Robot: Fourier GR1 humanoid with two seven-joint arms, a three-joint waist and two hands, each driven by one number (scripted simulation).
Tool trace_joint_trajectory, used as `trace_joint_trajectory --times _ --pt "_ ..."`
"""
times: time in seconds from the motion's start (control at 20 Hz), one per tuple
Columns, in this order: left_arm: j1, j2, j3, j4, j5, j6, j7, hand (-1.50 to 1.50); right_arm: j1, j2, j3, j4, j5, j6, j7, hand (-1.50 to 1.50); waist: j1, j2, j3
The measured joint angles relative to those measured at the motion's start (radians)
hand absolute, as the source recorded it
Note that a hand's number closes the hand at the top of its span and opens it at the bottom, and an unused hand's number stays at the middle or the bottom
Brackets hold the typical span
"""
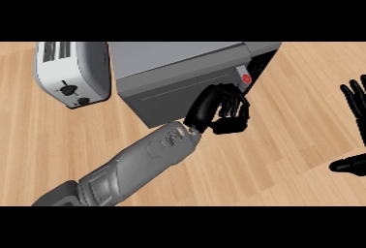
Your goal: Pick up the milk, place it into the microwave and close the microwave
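Left hand [223,109], black, at the end of a grey forearm [143,162] that comes in from the lower left and runs diagonally up to the right. Fingers curled, resting against the front face of the microwave [182,72] near its right end; nothing can be seen held in them. Right hand [355,99] at the right edge of the view, fingers straight and pointing up, thumb lower down; it holds nothing and touches nothing.

One microwave, grey, toward the far edge of the desk [286,160], its long axis running left to right with a slight tilt, front face turned toward the near edge. Door looks nearly closed: a dark gap shows along the right end, with a small red spot [247,79] beside it. Milk not visible anywhere on the desk; whether it sits inside the microwave cannot be told.

One toaster [71,72], white and silver, just left of the microwave, near the far left corner, two slots on top and two dark knobs on its side.
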State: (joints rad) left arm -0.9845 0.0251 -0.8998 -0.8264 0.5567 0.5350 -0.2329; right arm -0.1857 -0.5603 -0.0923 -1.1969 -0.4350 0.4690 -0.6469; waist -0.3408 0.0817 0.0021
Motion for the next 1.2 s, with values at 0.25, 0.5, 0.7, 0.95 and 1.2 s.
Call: trace_joint_trajectory --times 0.25,0.5,0.7,0.95,1.2 --pt "-0.01 0.011 0.006 0.007 0.035 0.029 -0.007 1.5 -0.035 -0.017 0.01 -0.021 -0.026 0.029 0.031 -1.5 -0.018 0.004 0.001" --pt "-0.009 0.018 0.0 0.0 0.062 0.059 -0.01 1.5 -0.059 -0.023 0.034 -0.044 -0.056 0.068 0.067 -1.5 -0.026 0.004 0.003" --pt "-0.007 0.022 -0.005 -0.007 0.079 0.086 -0.013 1.5 -0.078 -0.036 0.055 -0.066 -0.074 0.097 0.101 -1.5 -0.034 0.005 0.004" --pt "-0.01 0.022 -0.011 -0.004 0.1 0.109 -0.011 1.5 -0.109 -0.065 0.096 -0.121 -0.069 0.141 0.136 1.5 -0.04 0.002 0.003" --pt "-0.012 0.024 -0.016 0.001 0.119 0.127 -0.009 1.5 -0.137 -0.087 0.151 -0.208 -0.066 0.189 0.169 1.5 -0.048 -0.002 0.004"
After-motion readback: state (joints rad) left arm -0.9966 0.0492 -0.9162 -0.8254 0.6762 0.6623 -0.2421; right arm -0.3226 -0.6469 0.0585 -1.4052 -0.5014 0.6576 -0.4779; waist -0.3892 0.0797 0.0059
